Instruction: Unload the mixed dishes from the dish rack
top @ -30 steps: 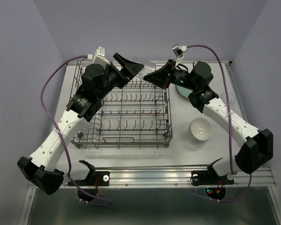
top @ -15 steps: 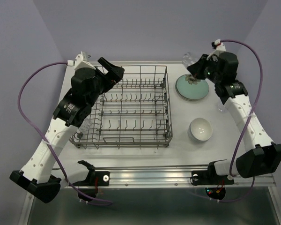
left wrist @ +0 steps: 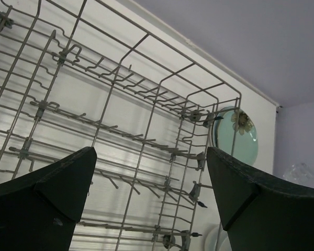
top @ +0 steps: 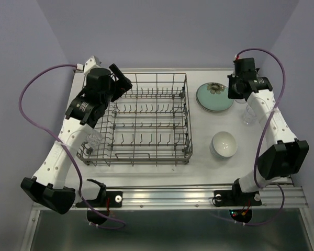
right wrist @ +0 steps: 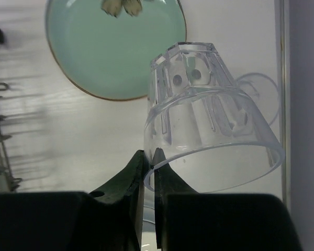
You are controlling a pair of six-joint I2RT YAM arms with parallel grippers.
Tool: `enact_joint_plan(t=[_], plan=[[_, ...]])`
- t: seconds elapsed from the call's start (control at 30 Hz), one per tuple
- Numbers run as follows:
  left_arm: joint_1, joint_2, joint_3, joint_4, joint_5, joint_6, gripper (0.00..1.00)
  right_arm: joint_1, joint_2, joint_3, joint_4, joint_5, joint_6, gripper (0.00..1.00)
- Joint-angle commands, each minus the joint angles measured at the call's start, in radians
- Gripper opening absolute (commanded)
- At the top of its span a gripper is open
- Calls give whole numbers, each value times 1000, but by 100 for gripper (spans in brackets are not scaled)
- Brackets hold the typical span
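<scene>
Two robot arms work over a white desk (top: 199, 167) set between pale lilac walls, with a metal rail (top: 167, 196) running along the near edge and purple cables looping off both wrists. The grey wire dish rack (top: 141, 123) fills the left and middle of the desk, its rows of tines bare in the middle.

The left arm (top: 68, 136) reaches up along the left edge, bent at the elbow. The left fingers (top: 120, 79) hang spread wide apart over the rack's far-left corner, holding nothing.

The right arm (top: 272, 125) stretches along the right edge toward the far-right corner, its wrist turned downward. There the right fingers (right wrist: 146, 162) are pinched together on the rim of a clear faceted glass (right wrist: 209, 120), which is tipped with its mouth toward the wrist camera, just beside the pale green plate (top: 214, 98). That plate, marked with a dark flower, lies flat on the desk near the far edge, just right of the rack.

A white bowl (top: 223, 144) sits upright nearer the arms, between the rack and the right edge. A second glass (top: 249, 115) stands by the right edge. A third glass (top: 93, 138) shows at the rack's left side, next to the left arm.
</scene>
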Motion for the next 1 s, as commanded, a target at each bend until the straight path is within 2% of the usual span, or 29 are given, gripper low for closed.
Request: enact_joint_plan(t=[0.0, 0.27, 0.47, 0.7, 0.87, 0.97], plan=[[23, 43, 58, -38, -17, 56, 99, 2, 83, 48, -120, 127, -58, 1], [43, 57, 44, -35, -29, 64, 99, 2, 203, 21, -135, 144, -101, 1], [52, 49, 50, -70, -59, 58, 99, -7, 267, -36, -149, 97, -142, 2], [62, 45, 58, -120, -97, 42, 99, -27, 266, -125, -140, 45, -168, 2], [67, 52, 61, -143, -102, 39, 99, -47, 274, -151, -119, 9, -183, 10], [67, 60, 67, -176, -118, 32, 99, -47, 271, -165, -106, 6, -196, 21]])
